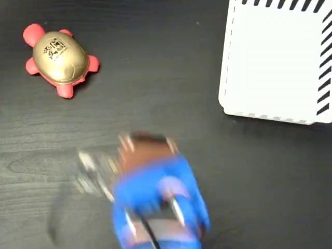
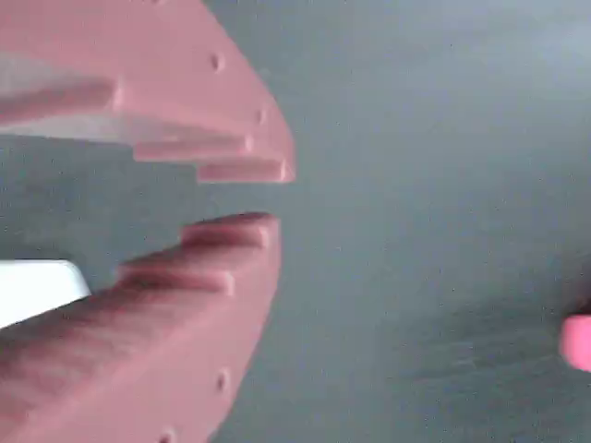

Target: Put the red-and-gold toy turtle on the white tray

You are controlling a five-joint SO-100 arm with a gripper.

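The red-and-gold toy turtle lies at the top left of the fixed view, gold shell up with its black logo showing, red head towards the upper left. The white tray, edged with black stripes, fills the top right corner. My blue arm is a motion-blurred shape at the bottom centre, well apart from both. Its pinkish gripper points up the picture. In the wrist view the pink gripper has a narrow gap at the tips and holds nothing. A red blob at the right edge looks like part of the turtle.
Everything sits on a dark wood-grain table. A broad bare stretch of it separates turtle and tray. A blurred greyish shape shows left of the arm. A white patch peeks out behind the lower finger in the wrist view.
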